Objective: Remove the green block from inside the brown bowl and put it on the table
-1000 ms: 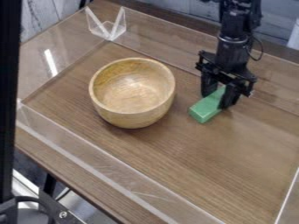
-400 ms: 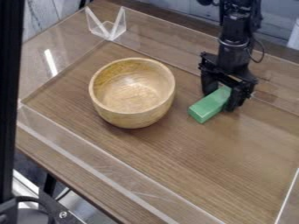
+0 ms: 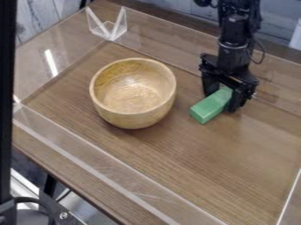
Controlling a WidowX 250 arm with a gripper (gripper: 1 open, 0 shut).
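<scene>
Block (image 3: 210,105) lay on the table (image 3: 177,171), outside the bowl (image 3: 133,93) and just to its right in the camera view, towards the table's far right part rather than its near edge. It was slanted, its near end uncovered and its far end running in under the gripper (image 3: 226,92). The fingers stood apart around that far end, seemingly loosened, with no clamp to be seen.

The placing looked done, so the main risk was in the leaving. If the arm drew off sideways instead of straight up, a finger could drag the block, turn it or tip it on edge. Closing too soon, with the fingers still that low, would pinch it again and carry it off. A swing towards the left edge could knock the bowl's rim and push the bowl along.

The block's far end was covered by the dark gripper, so whether either finger touched it could not be told. The fingertips merged with the black parts above them, and the arm ran out of the top of the view. The bowl's floor showed, but its outer wall on the far side did not. Dark equipment at the lower left (image 3: 26,214) was cut off and hard to name.
</scene>
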